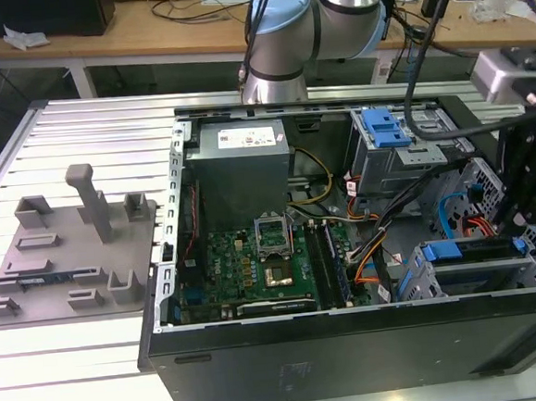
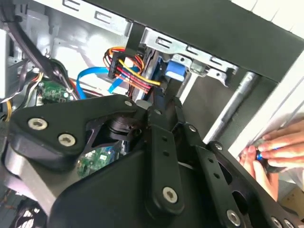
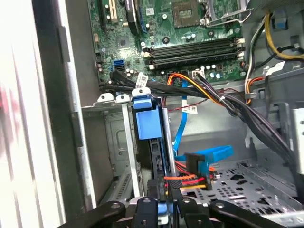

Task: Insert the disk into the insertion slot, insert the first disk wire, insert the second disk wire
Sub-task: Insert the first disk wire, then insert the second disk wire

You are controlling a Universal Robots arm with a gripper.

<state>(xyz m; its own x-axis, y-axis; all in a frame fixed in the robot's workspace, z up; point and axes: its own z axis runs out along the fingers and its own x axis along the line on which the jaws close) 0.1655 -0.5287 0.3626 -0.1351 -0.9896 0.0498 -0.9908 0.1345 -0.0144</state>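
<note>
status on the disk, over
Gripper at the disk, which stands in the insertion slot. Black wire bundle runs past its blue end. Hand outside the case.

The black gripper [image 2: 164,95] points at the blue-framed disk [image 2: 174,70] under the grey metal slot [image 2: 190,51], with coloured wires [image 2: 124,66] just beside it. A person's hand [image 2: 271,153] sits beyond the case wall [image 2: 223,28].

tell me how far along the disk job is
The disk stands in the slot, with the gripper at its edge; full seating is unclear. Both wires look undone: the blue plug and the red-yellow plug seem loose beside it.
</note>
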